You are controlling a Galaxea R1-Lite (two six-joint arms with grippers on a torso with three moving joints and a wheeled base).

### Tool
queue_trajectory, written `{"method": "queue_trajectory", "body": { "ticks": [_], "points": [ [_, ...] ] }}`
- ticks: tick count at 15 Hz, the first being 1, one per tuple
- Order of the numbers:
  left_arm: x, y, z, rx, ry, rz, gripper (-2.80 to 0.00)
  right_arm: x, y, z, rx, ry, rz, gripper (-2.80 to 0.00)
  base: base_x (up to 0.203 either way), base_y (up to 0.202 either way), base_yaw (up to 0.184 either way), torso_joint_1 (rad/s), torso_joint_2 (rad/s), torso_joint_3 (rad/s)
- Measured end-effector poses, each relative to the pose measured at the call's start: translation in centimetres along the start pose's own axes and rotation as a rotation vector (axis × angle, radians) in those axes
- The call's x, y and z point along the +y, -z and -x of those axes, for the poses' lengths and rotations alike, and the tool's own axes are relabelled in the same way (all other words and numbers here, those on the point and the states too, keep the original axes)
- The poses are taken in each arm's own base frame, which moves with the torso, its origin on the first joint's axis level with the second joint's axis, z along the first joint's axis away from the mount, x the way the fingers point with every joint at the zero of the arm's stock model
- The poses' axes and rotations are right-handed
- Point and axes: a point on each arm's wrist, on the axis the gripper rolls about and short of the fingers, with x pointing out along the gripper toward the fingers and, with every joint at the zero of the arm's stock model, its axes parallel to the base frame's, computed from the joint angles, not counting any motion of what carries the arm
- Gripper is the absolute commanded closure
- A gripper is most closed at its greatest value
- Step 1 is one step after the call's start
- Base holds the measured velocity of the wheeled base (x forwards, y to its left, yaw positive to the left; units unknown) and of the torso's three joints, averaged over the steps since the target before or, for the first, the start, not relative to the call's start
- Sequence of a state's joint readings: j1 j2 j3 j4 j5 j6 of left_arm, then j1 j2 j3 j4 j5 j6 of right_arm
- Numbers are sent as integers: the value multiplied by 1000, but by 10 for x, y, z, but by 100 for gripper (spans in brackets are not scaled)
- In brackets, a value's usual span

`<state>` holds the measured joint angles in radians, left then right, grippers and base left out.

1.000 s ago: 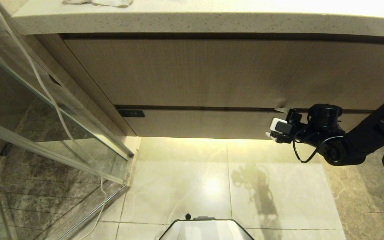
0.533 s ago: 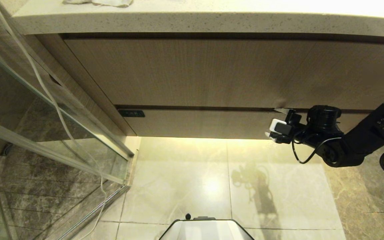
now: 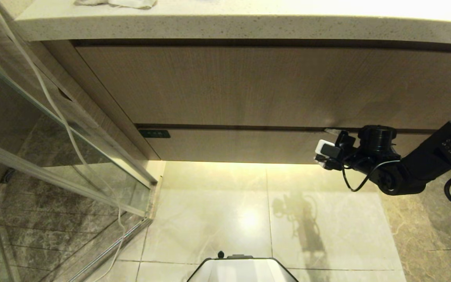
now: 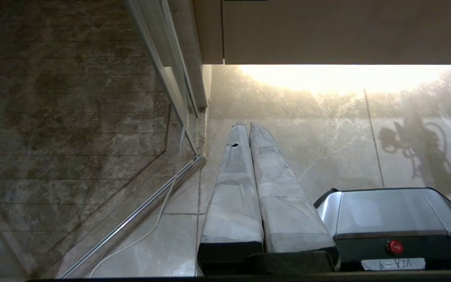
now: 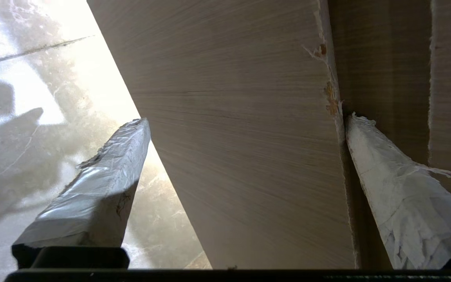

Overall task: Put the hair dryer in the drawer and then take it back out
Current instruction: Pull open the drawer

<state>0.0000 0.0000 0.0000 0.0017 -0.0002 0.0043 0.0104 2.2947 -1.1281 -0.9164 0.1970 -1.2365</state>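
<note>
Drawer (image 3: 245, 145) closed, low wood-grain front panel under the taller wood-grain front panel (image 3: 229, 84), thin dark gap between the two. Hair dryer not visible in any view, location cannot be told. Right end effector (image 3: 332, 133) at the right part of the drawer front, up at the gap; in the right wrist view its fingers (image 5: 92, 196) are spread wide, released, straddling the low panel: one taped finger on the panel's outer face side with floor behind it, the other finger tip sitting in the gap at the panel's top edge, where the edge is chipped. Nothing held. Right arm (image 3: 417, 168) comes in from the right edge, black with looped cable. Left end effector (image 4: 248, 129) hangs parked beside the robot base (image 4: 390, 219), taped fingers pressed together, clenched on nothing, pointing at the floor tiles (image 3: 217, 211). Speckled stone table (image 3: 229, 23) tops the cabinet, with a crumpled white cloth (image 3: 116, 3) at its far edge. Glass shower partition (image 3: 53, 129) on the left, white cable (image 3: 73, 141) trailing down along it. Bright light strip glows on the floor under the cabinet.
</note>
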Motion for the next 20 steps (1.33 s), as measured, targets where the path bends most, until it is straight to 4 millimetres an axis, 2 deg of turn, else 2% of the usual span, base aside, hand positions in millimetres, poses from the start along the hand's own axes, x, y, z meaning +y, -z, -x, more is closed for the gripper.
{"method": "queue_trajectory", "body": {
  "ticks": [6,11,20],
  "points": [
    [0,0,0,0,0,0,0,5,5,1,23,-31,-6,-280,0,0,0,0,0,0],
    [0,0,0,0,0,0,0,15,9,11,93,-221,-49,-280,0,0,0,0,0,0],
    [0,0,0,0,0,0,0,15,11,20,131,-277,-69,-280,0,0,0,0,0,0]
  ]
}}
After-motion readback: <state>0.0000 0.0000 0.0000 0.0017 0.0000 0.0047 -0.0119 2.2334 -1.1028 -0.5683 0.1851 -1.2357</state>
